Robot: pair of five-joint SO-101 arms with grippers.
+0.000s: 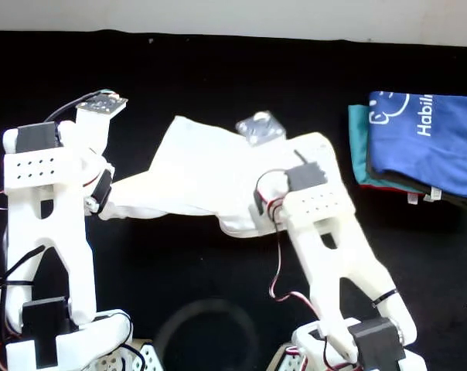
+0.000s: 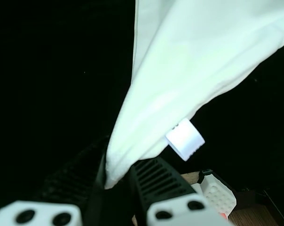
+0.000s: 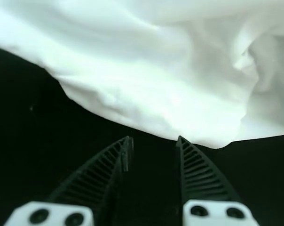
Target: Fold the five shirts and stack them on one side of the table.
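Note:
A white shirt [image 1: 210, 174] lies spread across the middle of the black table. My left gripper [image 1: 100, 202] is shut on the white shirt's left corner and holds it lifted; in the left wrist view the cloth [image 2: 179, 75] runs out from between the fingers [image 2: 156, 181]. My right gripper [image 3: 152, 143] is open just short of the shirt's near edge [image 3: 146, 84], with nothing between its fingers. A stack of folded shirts [image 1: 419, 147] lies at the right side, a blue one on top, teal and dark ones under it.
The black table [image 1: 202, 294] has free room in front of the white shirt and along the far edge. The right arm's body [image 1: 326, 224] overlaps the shirt's right part. A small white label [image 2: 185, 139] hangs from the cloth.

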